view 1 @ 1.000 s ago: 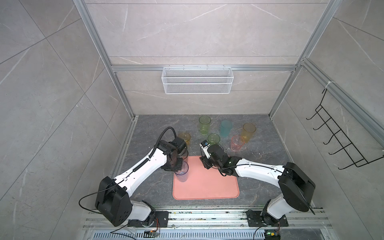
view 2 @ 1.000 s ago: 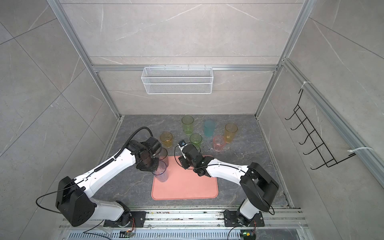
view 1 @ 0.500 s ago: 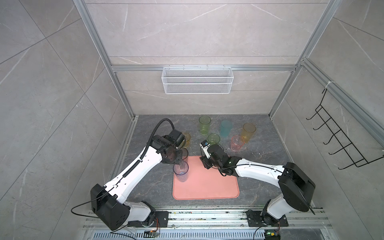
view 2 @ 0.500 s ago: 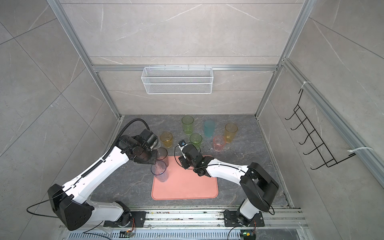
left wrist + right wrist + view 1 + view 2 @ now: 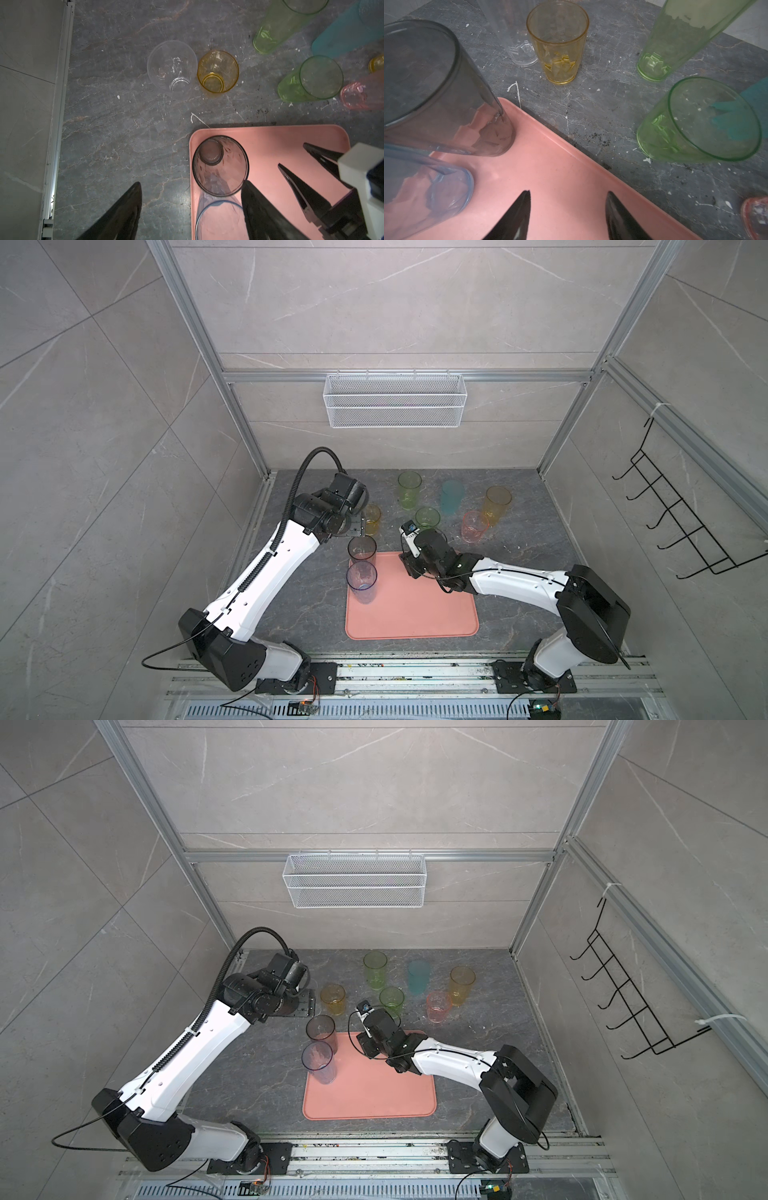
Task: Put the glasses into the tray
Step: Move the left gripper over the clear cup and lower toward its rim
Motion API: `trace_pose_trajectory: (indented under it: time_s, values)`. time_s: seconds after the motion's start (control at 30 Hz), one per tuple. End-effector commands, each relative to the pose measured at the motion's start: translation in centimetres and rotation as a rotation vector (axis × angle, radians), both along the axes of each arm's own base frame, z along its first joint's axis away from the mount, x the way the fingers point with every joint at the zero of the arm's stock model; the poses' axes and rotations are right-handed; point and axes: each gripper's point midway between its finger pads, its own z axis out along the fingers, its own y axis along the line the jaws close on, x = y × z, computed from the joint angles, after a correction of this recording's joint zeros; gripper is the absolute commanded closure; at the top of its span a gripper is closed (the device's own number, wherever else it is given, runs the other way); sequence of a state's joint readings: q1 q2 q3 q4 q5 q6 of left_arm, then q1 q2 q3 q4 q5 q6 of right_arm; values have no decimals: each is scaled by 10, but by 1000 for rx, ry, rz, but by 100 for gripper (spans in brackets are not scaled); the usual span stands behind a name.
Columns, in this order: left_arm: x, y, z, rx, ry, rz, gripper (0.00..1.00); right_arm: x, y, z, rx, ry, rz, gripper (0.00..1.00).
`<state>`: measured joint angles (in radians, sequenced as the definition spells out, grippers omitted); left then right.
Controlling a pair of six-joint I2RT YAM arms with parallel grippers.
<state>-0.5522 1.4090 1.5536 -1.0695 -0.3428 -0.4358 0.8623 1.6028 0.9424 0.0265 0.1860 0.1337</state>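
The pink tray (image 5: 415, 610) lies at the front middle of the floor. A smoky grey glass (image 5: 362, 551) and a blue glass (image 5: 361, 581) stand upright along its left edge. My left gripper (image 5: 191, 187) hangs open above that edge, holding nothing, with one finger (image 5: 255, 201) beside the grey glass (image 5: 220, 166). My right gripper (image 5: 569, 195) is open and empty, low over the tray's far end (image 5: 571, 166). A clear glass (image 5: 172, 64) and an amber one (image 5: 371, 519) stand behind the tray. In both top views my left arm hides the clear glass.
Further back stand yellow-green (image 5: 409, 489), teal (image 5: 452, 497), orange (image 5: 496, 506), green (image 5: 427, 518) and pink (image 5: 474, 526) glasses. A white wire basket (image 5: 395, 406) hangs on the back wall and a black hook rack (image 5: 681, 522) on the right wall.
My left gripper has opened, let go of the blue glass in the tray, and lifted back toward the far left. The right arm has not moved.
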Motion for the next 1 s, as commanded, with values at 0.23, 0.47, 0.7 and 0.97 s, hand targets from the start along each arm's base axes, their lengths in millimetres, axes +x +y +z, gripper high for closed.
trace_pose_trajectory:
  time_s: [0.23, 0.47, 0.7, 0.97]
  values:
    - [76, 31, 8, -166, -142, 193, 16, 1, 3, 11, 10, -37, 4, 41]
    - [106, 37, -23, -273, -88, 230, 14, 2, 2, 10, 2, -39, 0, 41]
    - [126, 38, -57, -287, -30, 273, 8, 1, 4, 11, 9, -34, 8, 40]
    - [138, 42, -81, -285, 2, 315, 6, 1, 4, 11, 11, -33, 8, 40]
